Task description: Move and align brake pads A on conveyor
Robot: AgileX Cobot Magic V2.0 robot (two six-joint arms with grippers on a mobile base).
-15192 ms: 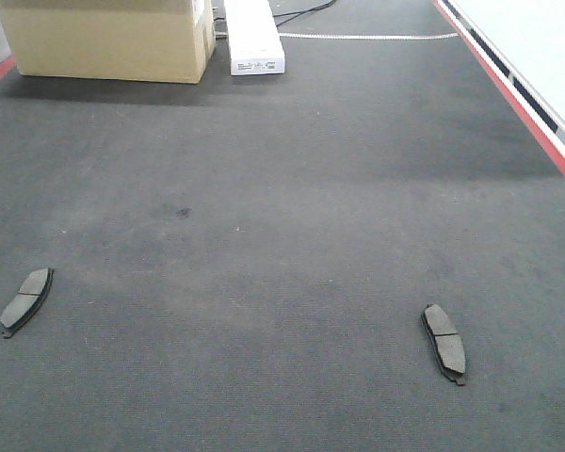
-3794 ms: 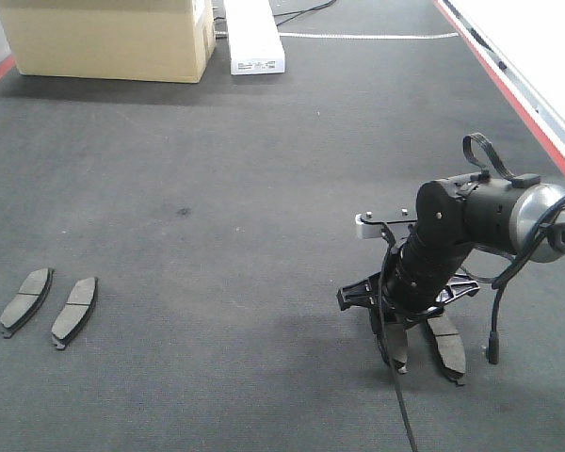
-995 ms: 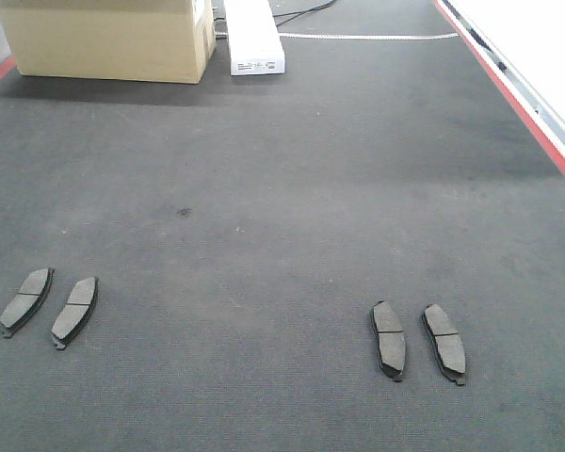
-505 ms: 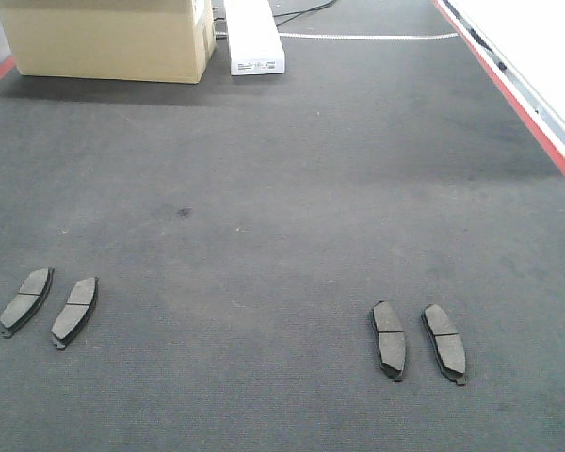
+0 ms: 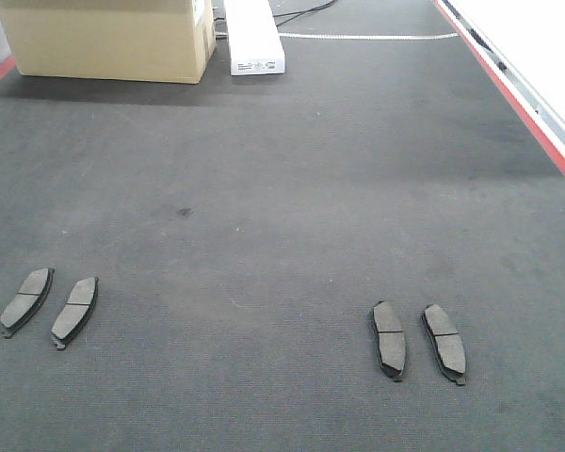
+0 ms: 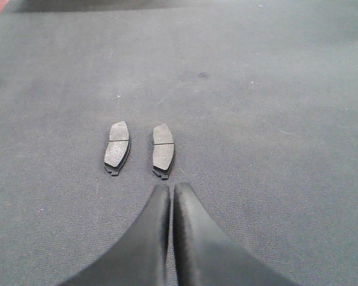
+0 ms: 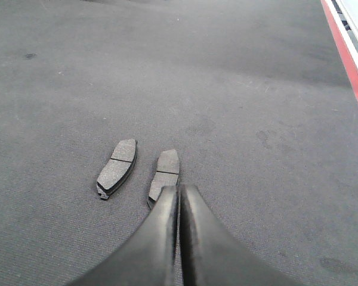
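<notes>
**Operator:** How many pads do you count, and where do they sit from the grippers?

**Observer:** You have four brake pads A, in two pairs, all lying flat with the grey face up on the conveyor (image 5: 282, 188). Ahead of your left gripper (image 6: 170, 196) lie two: the outer left pad (image 6: 117, 147) ahead and a little to its left, the inner left pad (image 6: 163, 149) well below and ahead of its tips, not touching. They are side by side with a narrow gap. Ahead of your right gripper (image 7: 179, 196) lie the other two: the inner right pad (image 7: 116, 167) ahead and to its left, the outer right pad (image 7: 164, 174) well below and ahead of its tips, its near end hidden behind them. They do not touch.

**Operator:** And the grippers themselves?

**Observer:** Both are clenched, fingers pressed together, holding nothing.

**Operator:** The surface and surroundings?

**Observer:** The belt is dark grey and felt-like, with one small dark spot (image 5: 183, 212) and a red edge (image 5: 508, 89) along each side. At its far end you have one cardboard box (image 5: 108, 38) and one long white case (image 5: 252, 36), side by side.
</notes>
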